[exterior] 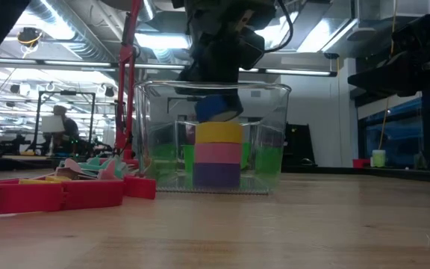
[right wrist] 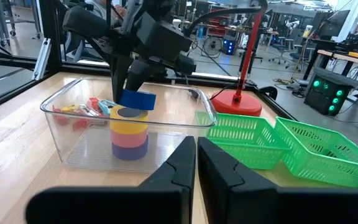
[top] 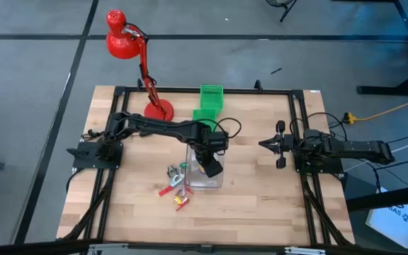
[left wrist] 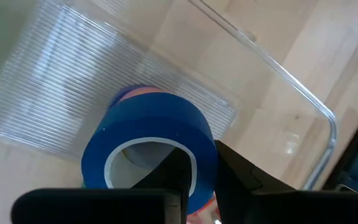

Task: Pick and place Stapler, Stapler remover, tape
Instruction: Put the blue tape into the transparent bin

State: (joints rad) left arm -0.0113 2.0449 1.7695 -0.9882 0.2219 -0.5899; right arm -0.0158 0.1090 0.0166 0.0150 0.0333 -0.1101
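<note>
Tape stacking underway: left gripper (right wrist: 135, 84) jaws clamping blue roll (right wrist: 137, 99) wall, hovering over stack (exterior: 218, 153) in clear tub (right wrist: 55, 103). Next: lowering squarely, releasing. Right gripper (top: 271, 144) jaws together, seemingly, idling apart.

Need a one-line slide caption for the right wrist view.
Left gripper holds a blue tape roll above the yellow, pink and purple stacked rolls in the clear plastic container.
</note>
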